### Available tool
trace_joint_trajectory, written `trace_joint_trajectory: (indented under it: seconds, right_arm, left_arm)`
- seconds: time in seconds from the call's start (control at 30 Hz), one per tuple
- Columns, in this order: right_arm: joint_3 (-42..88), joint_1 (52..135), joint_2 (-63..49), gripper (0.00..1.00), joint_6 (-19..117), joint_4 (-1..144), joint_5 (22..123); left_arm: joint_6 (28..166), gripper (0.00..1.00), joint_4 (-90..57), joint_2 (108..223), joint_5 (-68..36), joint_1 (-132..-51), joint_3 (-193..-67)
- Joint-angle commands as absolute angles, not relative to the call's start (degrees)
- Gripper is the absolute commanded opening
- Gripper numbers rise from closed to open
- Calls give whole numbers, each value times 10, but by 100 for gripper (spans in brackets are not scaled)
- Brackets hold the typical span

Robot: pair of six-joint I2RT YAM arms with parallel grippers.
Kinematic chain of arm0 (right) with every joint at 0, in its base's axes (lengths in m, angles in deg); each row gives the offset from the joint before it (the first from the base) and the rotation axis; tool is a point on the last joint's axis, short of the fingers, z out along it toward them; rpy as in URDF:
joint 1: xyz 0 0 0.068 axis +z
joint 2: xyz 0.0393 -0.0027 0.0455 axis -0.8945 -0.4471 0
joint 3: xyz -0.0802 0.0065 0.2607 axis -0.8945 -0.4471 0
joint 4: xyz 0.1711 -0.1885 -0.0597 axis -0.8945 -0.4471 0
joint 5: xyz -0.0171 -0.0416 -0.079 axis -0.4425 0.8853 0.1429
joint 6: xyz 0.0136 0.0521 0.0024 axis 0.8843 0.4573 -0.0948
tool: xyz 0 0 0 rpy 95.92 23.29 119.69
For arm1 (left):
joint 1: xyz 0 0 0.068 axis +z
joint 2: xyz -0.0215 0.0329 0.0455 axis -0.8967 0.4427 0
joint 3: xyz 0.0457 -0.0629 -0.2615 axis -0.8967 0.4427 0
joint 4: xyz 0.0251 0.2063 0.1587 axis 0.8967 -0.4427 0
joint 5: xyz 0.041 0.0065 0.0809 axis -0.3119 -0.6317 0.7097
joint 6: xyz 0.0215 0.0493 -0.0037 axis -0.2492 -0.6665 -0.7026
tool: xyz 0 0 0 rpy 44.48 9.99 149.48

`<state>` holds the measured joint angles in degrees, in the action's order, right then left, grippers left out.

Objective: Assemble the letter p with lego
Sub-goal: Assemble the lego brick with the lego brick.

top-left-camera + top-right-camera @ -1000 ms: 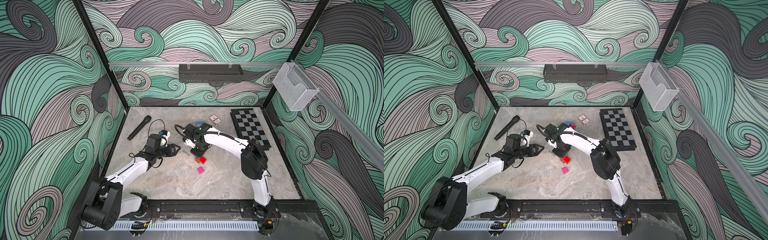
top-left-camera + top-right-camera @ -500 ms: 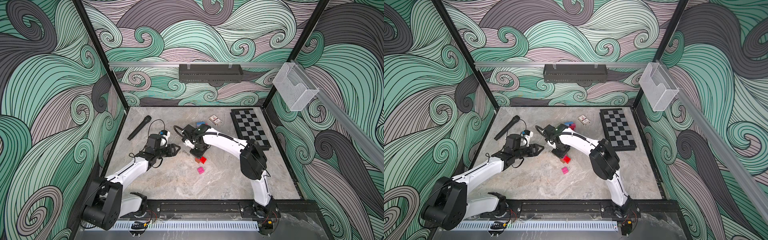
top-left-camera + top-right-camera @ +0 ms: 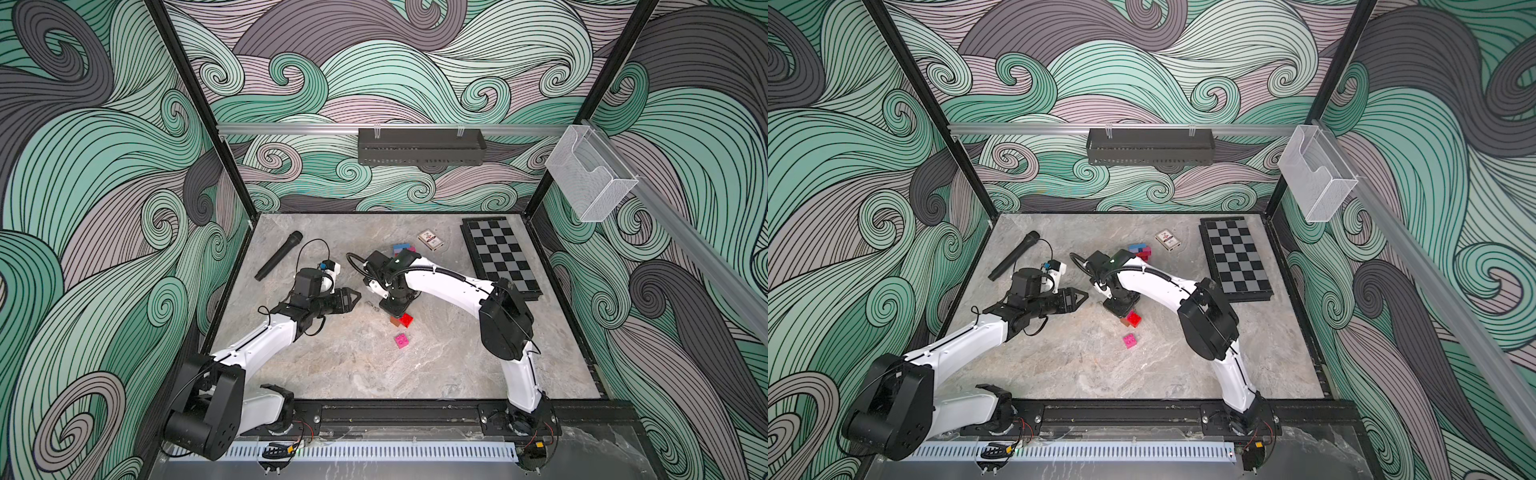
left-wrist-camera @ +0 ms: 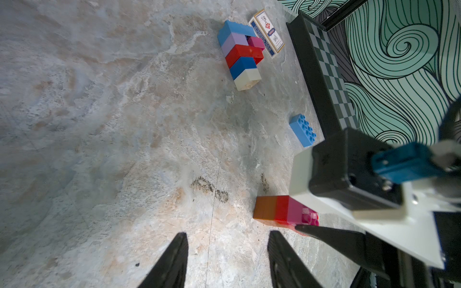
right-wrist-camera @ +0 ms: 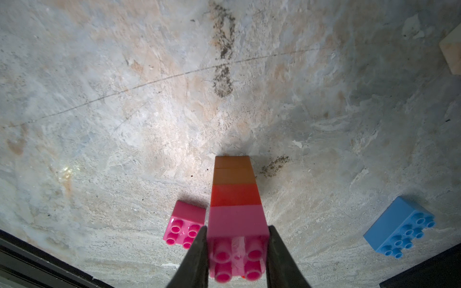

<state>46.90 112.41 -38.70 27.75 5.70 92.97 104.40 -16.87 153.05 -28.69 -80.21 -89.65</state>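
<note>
Pink over red over orange, a three-colour brick column (image 5: 235, 199) remained pinched at its studded pink top by the right pincer (image 5: 237, 232). The jaws were closed against the brick's two sides, and the orange end apparently rested on the marbled tabletop (image 3: 374, 374) near its middle. Over the preceding second almost nothing had shifted: the right arm had edged only slightly, the grip had not loosened, and every brick in both top views lay where it had been. The left pincer (image 4: 227, 237) stayed half open and empty, hovering near the column with bare stone between its fingers. A loose pink brick (image 5: 184, 224) sat just beside the column's foot, and a blue oblong brick (image 5: 401, 227) lay apart from it. A larger assembly (image 4: 243, 57) of blue, lilac, red, blue and white, with a pink piece on one flank, lay farther back next to the card deck (image 4: 267, 32). The stillness suggested a pause rather than progress, either to seat the column's joints or to ready a lift; which of the two could not be told. The letter looked unfinished, since the column and the larger assembly were well apart and would probably have to be joined, with two bricks unused.
</note>
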Motion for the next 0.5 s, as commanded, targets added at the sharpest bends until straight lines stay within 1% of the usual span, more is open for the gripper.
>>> trace_joint_trajectory:
  seconds: [0.0, 0.2, 0.27, 0.33, 0.4, 0.47]
  right_arm:
    - [430, 1128, -457, 21, 268, 47, 925]
    - [427, 1128, -465, 22, 256, 46, 942]
    - [431, 1127, -464, 25, 255, 46, 947]
    - [433, 1127, -459, 33, 258, 46, 944]
    - [437, 1127, -451, 47, 262, 47, 944]
    - [440, 1127, -440, 55, 265, 50, 947]
  left_arm:
    - [1033, 53, -168, 1531, -283, -798, -895]
    - [1032, 53, -173, 1530, -280, -798, -897]
    - [1031, 53, -175, 1529, -279, -798, -897]
    - [1030, 53, -174, 1529, -278, -798, -897]
    - [1031, 54, -175, 1528, -278, -798, -897]
    - [1030, 54, -175, 1529, -278, -798, -898]
